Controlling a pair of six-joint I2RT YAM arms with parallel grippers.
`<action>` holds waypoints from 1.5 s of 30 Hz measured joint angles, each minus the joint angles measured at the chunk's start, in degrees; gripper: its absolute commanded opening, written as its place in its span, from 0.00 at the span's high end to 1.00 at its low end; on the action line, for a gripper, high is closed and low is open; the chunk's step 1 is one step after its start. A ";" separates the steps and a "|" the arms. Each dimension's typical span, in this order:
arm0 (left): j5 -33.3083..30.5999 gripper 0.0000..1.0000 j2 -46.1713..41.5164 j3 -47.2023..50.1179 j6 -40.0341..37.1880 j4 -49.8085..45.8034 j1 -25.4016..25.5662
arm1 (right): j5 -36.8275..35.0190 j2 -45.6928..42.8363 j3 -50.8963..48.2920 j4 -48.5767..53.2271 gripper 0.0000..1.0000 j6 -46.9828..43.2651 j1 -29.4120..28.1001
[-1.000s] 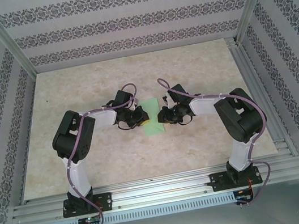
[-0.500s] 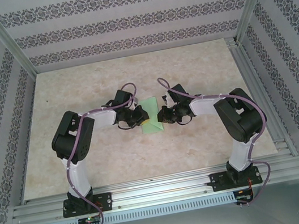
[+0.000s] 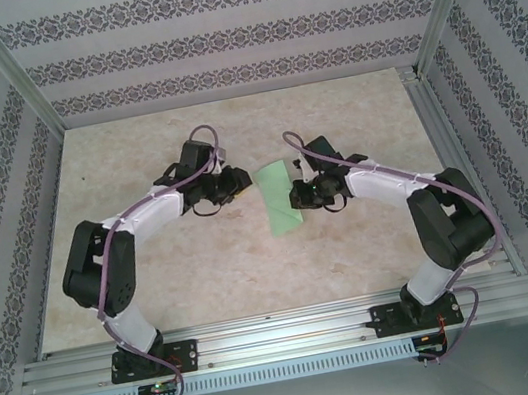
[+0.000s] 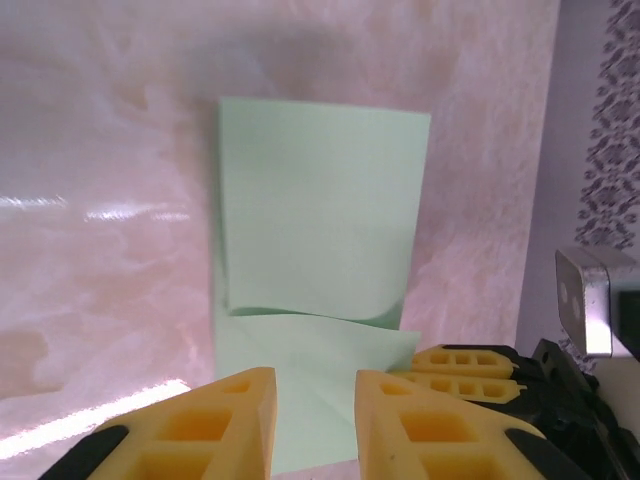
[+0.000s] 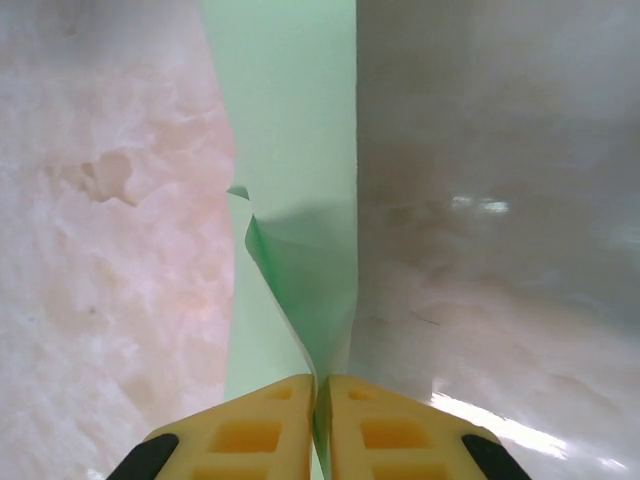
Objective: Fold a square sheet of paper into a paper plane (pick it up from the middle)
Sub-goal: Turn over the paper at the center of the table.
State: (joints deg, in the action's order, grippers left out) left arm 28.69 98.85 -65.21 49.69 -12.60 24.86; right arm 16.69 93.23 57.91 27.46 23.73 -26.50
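Note:
The square sheet of paper (image 3: 278,201) is light green and loosely folded over on itself, lying on the marble table between the two arms. In the left wrist view the paper (image 4: 320,220) shows an upper layer curling up over a lower one. My left gripper (image 4: 315,420) is open just short of the sheet's near edge, nothing pinched between its yellow fingers. It sits left of the sheet in the top view, left gripper (image 3: 239,180). My right gripper (image 5: 322,415) is shut on the paper (image 5: 290,120), pinching both layers at the right edge, right gripper (image 3: 296,195).
The marble tabletop (image 3: 233,132) stretches free behind and to both sides of the sheet. Patterned walls and metal frame posts (image 3: 9,68) enclose the table. The right gripper's yellow fingers (image 4: 465,365) show at the right of the left wrist view.
My left gripper has opened, let go of the paper and drawn back to the left. The right gripper has closed on the sheet, which now lies more exposed and slanted.

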 measured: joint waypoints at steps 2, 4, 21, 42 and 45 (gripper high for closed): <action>-0.87 0.70 -2.12 0.07 -0.20 -0.70 -1.68 | -5.35 -1.44 3.58 6.16 0.87 -2.75 -0.07; -1.36 0.70 -3.67 0.55 -0.24 -0.90 -3.19 | -11.37 -2.36 7.48 11.78 0.87 -5.38 -0.55; -0.66 0.70 -8.55 7.45 -1.77 -2.95 -19.61 | -43.78 19.54 31.17 37.35 0.79 -14.51 -22.75; 7.69 0.72 -6.19 7.48 -3.26 -1.51 -11.87 | -17.05 -8.50 3.21 11.91 0.67 0.17 -6.58; 8.76 0.77 -2.19 4.42 -3.67 -1.38 -5.14 | -11.63 -9.81 -1.77 7.69 0.65 1.79 -3.61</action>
State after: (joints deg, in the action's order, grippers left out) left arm 37.45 96.66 -60.80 46.02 -13.98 19.73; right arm 5.06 83.42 56.14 35.16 25.52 -30.11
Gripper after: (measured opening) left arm 0.251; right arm 0.338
